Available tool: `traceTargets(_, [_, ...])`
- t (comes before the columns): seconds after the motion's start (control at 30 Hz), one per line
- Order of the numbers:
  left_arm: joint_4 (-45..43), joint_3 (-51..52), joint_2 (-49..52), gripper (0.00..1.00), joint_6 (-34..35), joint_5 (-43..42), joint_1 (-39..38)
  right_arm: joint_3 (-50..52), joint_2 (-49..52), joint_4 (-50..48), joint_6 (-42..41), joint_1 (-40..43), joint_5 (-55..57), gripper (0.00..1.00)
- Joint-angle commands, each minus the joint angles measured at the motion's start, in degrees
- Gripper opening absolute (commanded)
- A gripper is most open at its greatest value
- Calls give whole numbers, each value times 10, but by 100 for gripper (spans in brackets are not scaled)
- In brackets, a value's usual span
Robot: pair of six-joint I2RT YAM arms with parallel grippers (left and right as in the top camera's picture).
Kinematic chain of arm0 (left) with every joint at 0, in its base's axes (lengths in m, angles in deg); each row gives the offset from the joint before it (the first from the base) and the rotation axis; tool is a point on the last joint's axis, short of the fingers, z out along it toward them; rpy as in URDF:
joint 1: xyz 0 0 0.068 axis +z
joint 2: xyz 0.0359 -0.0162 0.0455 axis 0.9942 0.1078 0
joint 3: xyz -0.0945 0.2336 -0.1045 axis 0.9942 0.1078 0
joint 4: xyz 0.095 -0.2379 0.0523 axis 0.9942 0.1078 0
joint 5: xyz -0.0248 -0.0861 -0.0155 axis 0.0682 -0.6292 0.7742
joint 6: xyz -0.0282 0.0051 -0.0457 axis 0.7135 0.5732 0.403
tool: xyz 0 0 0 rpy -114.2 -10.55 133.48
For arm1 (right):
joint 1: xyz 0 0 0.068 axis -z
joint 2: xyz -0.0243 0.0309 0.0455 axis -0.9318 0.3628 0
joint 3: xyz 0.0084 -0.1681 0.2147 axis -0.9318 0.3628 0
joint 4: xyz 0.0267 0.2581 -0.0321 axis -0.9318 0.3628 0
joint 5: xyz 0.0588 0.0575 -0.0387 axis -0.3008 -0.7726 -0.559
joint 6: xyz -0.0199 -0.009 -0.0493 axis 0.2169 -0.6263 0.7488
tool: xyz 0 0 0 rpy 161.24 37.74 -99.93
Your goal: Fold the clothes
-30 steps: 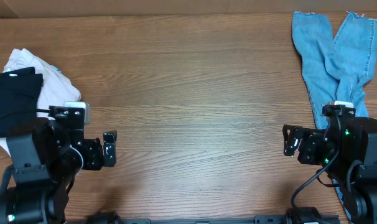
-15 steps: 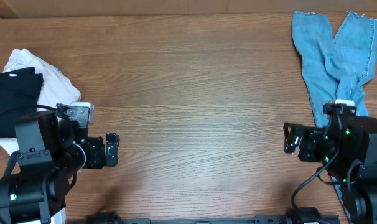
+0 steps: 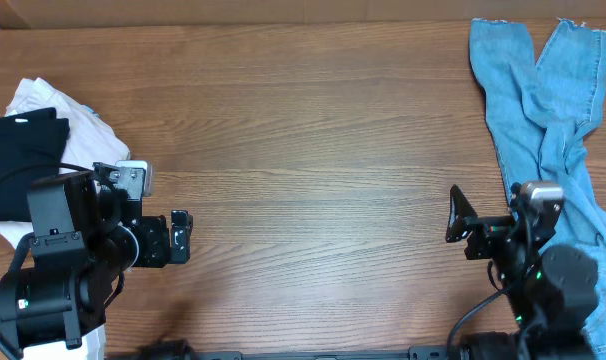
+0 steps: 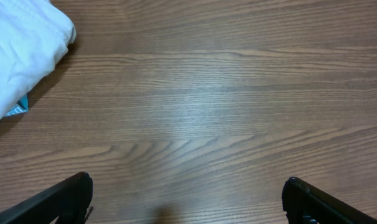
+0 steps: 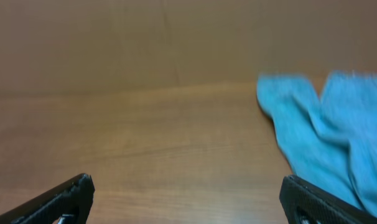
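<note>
Black fingers frame the bottom corners of the left wrist view. The left end effector stands wide open with nothing between its jaws, poised over bare brown wood-grain worktop. Across from it, the right end effector is spread just as wide and is also empty. Its wrist view is blurred, but the two dark fingers sit far apart at the lower corners, again with only wood between them.

The black garment lies to the left of the left end effector and a little farther from the robot, well apart from the fingers. It sits loosely bunched at the worktop's left edge, and its left side runs out of the overhead view. It rests on top of a white cloth and covers part of it. The cloth sticks out beyond the garment on the far and right sides. In the left wrist view only the white cloth shows, ahead and to the left of the open fingers.

Light blue jeans lie ahead and to the right of the right end effector, not touching it. Their two legs reach the far edge of the worktop, and their near end passes under the right arm.
</note>
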Motion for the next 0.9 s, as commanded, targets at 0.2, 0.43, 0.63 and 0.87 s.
traceTargets(0.2, [0, 2, 0, 100, 12, -10, -1, 210, -140, -216, 8, -9, -18, 100])
traceTargets(0.43, [0, 2, 0, 100, 12, -10, -1, 310, -210, -320, 14, -9, -14, 100])
traceTargets(0.63, [0, 2, 0, 100, 12, -10, -1, 316, -208, -240, 12, -9, -13, 100])
traceTargets(0.87, [0, 2, 0, 100, 12, -10, -1, 316, -208, -236, 12, -9, -13, 100])
